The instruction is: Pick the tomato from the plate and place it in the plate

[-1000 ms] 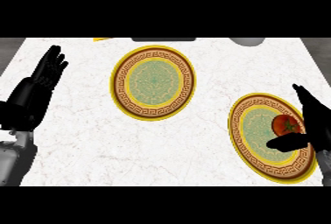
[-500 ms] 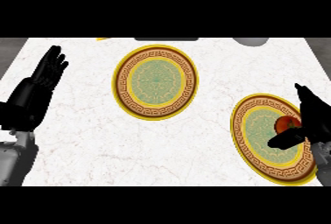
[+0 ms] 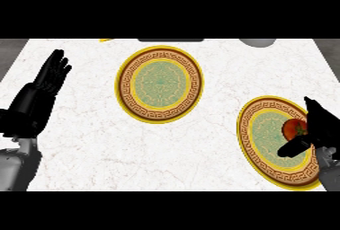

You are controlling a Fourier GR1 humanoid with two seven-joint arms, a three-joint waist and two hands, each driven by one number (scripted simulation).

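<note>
A red tomato (image 3: 293,128) lies on the right-hand plate (image 3: 262,134), a yellow-rimmed plate with a brown key pattern and a green centre. My right hand (image 3: 323,128) is still open at the tomato's right side, thumb below it and fingers above, hiding its right edge. A second plate of the same pattern (image 3: 159,84) sits at the upper middle of the white marble counter with nothing on it. At the left edge my left hand (image 3: 41,92) rests open, fingers up.
A grey rounded object (image 3: 257,42) and a dark flat item (image 3: 171,40) lie along the counter's far edge, with a yellow sliver (image 3: 106,40) beside them. White marble separates the two plates.
The right hand has closed in on the tomato, its thumb now under it. The view has shifted slightly, so the right plate sits lower and further right. The left hand is unchanged.
</note>
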